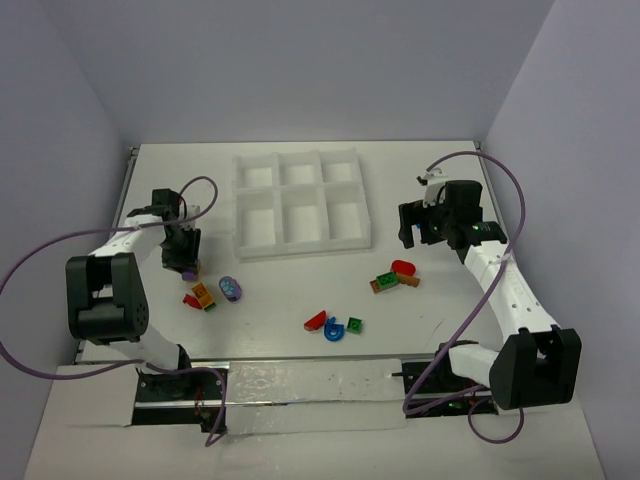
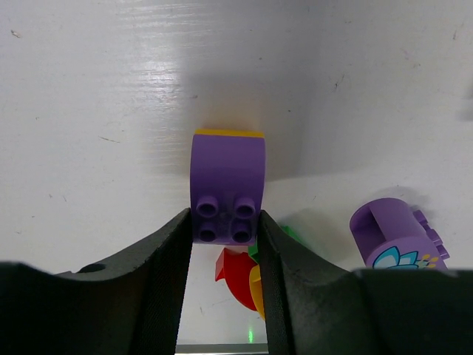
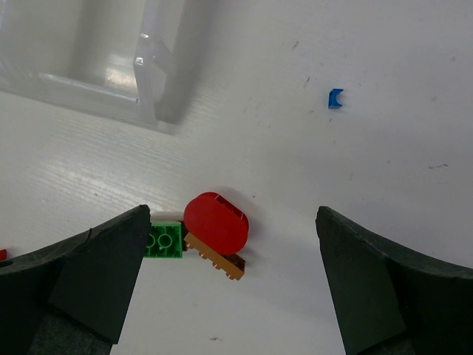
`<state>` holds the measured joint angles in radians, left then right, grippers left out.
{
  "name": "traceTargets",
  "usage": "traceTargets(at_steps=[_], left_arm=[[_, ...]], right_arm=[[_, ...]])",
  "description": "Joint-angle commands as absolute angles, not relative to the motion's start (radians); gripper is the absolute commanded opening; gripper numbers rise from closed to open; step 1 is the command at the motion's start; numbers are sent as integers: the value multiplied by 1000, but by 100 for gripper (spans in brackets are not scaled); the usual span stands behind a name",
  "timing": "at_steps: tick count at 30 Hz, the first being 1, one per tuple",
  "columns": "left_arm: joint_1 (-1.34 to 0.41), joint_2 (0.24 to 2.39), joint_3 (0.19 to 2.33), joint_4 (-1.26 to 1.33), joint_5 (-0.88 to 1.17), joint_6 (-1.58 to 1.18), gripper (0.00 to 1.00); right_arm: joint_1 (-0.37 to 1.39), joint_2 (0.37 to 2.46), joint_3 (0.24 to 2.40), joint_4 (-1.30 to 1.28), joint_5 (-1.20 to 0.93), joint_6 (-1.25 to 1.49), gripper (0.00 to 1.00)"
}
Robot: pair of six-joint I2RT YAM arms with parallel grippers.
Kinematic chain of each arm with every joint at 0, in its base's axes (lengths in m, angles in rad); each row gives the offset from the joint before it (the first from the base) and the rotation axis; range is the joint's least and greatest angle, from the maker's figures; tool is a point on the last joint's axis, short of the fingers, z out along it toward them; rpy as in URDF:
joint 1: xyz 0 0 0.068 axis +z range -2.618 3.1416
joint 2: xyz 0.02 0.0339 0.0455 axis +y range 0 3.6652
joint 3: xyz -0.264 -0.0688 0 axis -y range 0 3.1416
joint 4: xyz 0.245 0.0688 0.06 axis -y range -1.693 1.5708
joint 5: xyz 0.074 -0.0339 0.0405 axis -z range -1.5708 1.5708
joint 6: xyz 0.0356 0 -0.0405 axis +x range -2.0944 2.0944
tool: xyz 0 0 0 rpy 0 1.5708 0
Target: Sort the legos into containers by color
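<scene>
My left gripper (image 2: 224, 219) is down at the table on the left, shut on a purple lego (image 2: 228, 181) with four studs facing the camera and a yellow edge behind it. The same gripper (image 1: 183, 262) is seen from above left of the containers (image 1: 300, 248), a white six-compartment tray. A red curved piece (image 2: 235, 270), an orange piece (image 2: 256, 287) and a round purple piece (image 2: 395, 237) lie just beyond. My right gripper (image 3: 233, 222) hangs open above a red oval lego (image 3: 215, 222), a green brick (image 3: 164, 240) and an orange brick (image 3: 219, 260).
Near the front middle lie a red piece (image 1: 316, 321), a blue piece (image 1: 334, 330) and a green brick (image 1: 355, 325). A tiny blue piece (image 3: 335, 98) sits apart on the table. The tray's corner (image 3: 148, 81) shows in the right wrist view.
</scene>
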<state>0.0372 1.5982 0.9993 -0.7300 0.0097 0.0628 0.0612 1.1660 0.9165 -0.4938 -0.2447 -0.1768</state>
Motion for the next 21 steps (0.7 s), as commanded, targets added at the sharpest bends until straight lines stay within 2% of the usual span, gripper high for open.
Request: traceTargets(at_steps=[1, 3, 6, 11, 15, 21], left_arm=[[29, 1603, 1028, -706, 16, 58, 45], [28, 1606, 1029, -707, 21, 60, 41], [28, 1609, 1031, -709, 30, 61, 29], [30, 1574, 1052, -716, 53, 72, 0], [55, 1471, 1136, -760, 169, 124, 0], [84, 1321, 1287, -825, 565, 244, 0]], right_arm=[[66, 1169, 954, -471, -249, -183, 100], [67, 1172, 958, -474, -250, -183, 100], [67, 1174, 966, -481, -262, -183, 100], [69, 1170, 988, -497, -349, -190, 100], [74, 1162, 1038, -525, -468, -193, 100], [99, 1174, 1140, -542, -675, -168, 100]])
